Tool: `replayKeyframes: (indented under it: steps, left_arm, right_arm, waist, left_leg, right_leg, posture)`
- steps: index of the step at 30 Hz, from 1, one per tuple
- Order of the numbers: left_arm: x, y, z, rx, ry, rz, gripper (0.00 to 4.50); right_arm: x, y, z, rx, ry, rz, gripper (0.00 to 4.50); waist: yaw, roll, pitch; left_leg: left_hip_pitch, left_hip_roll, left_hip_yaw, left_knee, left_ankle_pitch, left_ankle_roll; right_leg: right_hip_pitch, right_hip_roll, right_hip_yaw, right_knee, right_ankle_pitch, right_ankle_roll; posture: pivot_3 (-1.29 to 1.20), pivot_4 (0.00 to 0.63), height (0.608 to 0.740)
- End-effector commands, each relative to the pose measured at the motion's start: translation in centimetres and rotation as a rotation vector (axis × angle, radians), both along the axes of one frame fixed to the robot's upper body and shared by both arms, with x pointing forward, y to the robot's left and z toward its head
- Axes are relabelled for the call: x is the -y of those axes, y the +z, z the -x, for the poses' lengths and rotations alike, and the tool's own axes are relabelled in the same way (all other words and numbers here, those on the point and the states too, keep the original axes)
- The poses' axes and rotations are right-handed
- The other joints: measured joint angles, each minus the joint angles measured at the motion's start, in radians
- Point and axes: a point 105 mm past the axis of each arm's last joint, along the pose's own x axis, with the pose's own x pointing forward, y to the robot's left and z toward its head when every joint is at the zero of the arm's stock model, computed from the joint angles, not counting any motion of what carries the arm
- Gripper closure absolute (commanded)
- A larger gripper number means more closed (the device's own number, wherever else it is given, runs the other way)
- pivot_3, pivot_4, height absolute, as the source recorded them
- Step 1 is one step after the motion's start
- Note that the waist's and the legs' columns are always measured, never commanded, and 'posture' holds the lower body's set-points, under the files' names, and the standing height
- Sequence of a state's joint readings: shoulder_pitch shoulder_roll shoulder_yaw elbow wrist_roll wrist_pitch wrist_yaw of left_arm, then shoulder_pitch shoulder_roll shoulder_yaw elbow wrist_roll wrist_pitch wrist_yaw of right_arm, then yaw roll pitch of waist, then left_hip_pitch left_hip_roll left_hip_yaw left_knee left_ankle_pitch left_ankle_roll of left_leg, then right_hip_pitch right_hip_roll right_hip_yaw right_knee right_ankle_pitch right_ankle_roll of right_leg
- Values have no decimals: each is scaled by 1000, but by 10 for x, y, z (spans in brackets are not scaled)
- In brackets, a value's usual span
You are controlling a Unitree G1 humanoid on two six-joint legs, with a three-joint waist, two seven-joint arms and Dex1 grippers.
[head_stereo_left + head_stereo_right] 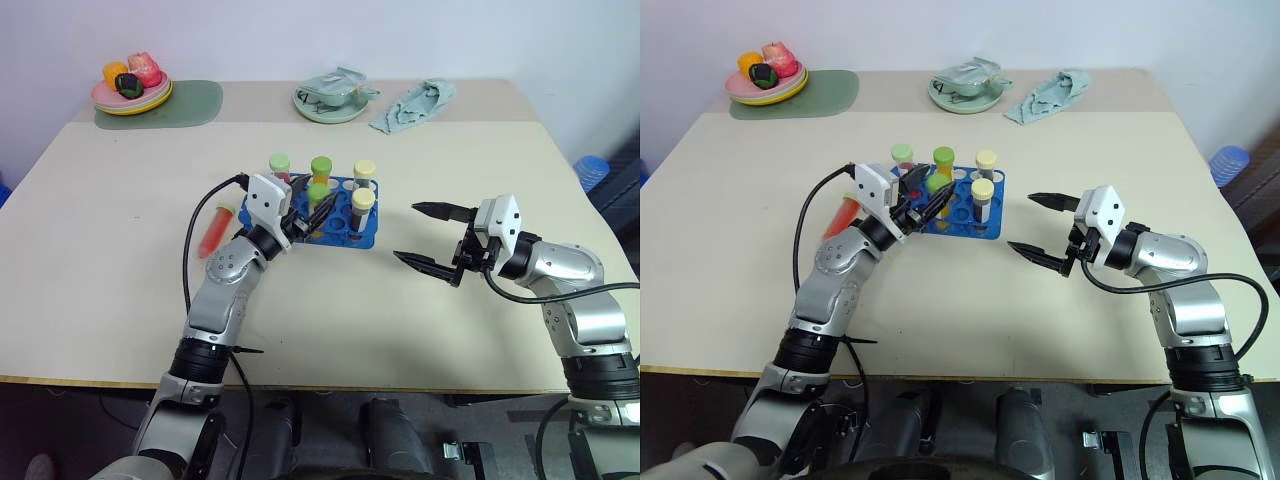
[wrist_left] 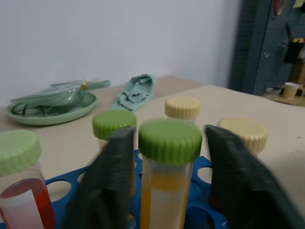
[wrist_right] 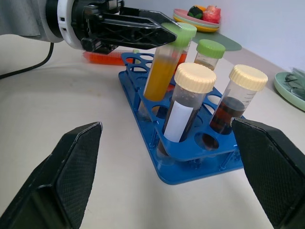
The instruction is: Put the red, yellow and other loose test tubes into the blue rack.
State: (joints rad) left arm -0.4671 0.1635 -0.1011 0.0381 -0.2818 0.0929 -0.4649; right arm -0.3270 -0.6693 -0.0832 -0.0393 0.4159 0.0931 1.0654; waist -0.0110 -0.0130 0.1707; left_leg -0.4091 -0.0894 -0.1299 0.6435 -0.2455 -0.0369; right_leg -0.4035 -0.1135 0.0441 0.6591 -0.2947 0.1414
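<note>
White blank label on cream-capped tube (image 3: 183,112) | left gripper (image 2: 169,183) parted around green-capped tube (image 2: 167,176); right gripper (image 1: 432,238) wide, empty

Silver-grey jointed arms, white wrist housings, black cables; left hand (image 1: 308,214), right hand (image 1: 428,236), black two-fingered

beige table (image 1: 120,300), pale wall (image 1: 300,35)

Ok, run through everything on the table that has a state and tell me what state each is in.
Left gripper: jaws open either side of the orange-filled tube.
Right gripper: jaws open, holding nothing.
Orange-filled tube: capped, in the blue rack, upright.
Red tube: loose, lying on the table beside the rack.
Other racked tubes: capped, upright.
</note>
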Motion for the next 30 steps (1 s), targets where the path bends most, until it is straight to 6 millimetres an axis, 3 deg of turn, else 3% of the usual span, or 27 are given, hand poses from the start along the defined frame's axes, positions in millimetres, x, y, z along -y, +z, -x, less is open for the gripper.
replayKeyframes:
  steps: [1,6,9,12,14,17,22,26,30]
  left_arm:
    - [-4,19,2,67,27,23,34]
    - [-17,41,3,88,71,73,34]
    - [-50,56,-4,37,212,124,34]
    - [-91,60,-8,-29,455,-2,34]
    - [-107,63,-3,-56,510,-66,34]
    - [-134,74,-3,-147,547,-20,34]
    - [-171,55,-17,-511,619,-258,34]
    - [-177,31,-21,-779,535,-371,34]
    - [-182,20,-25,-892,518,-409,34]
  right_arm:
    - [-4,12,4,52,16,-16,70]
    - [-7,12,4,49,19,-20,70]
    - [-9,13,5,48,24,-24,70]
    - [-11,15,5,51,33,-30,70]
    - [-15,17,4,55,41,-39,70]
    - [-20,18,2,57,51,-49,70]
    - [-29,19,-1,61,74,-64,70]
    - [-33,21,-3,66,84,-68,70]
    - [-32,22,-4,69,84,-69,70]
  waist:
    - [0,0,0]
    - [0,0,0]
    - [-2,0,0]
    - [-5,0,0]
    - [-6,0,0]
    - [-1,0,0]
    - [-3,-2,1]
    - [-6,-2,1]
    - [-6,-2,1]
  left_leg:
    - [0,0,0,0,0,0]
    - [0,0,0,0,0,0]
    - [0,0,0,0,0,0]
    - [0,0,0,0,0,0]
    - [0,0,0,0,0,0]
    - [0,0,0,0,0,1]
    - [-1,-1,-2,2,-1,1]
    - [0,-1,-2,1,-1,1]
    - [0,-1,-2,1,0,0]
  right_leg:
    - [0,0,0,0,0,0]
    - [0,0,0,0,0,0]
    - [0,0,0,0,0,0]
    - [-1,0,0,1,0,0]
    - [-1,1,0,2,0,0]
    - [-1,0,0,3,0,0]
    - [-1,1,-1,4,0,0]
    - [-1,0,-1,4,0,1]
    - [-2,0,-1,4,-1,1]
  posture:
    - [0,150,740]
    - [0,150,740]
    - [0,150,740]
    - [0,150,740]
    - [0,150,740]
    - [0,150,740]
    - [0,150,740]
    - [0,150,740]
    - [0,150,740]
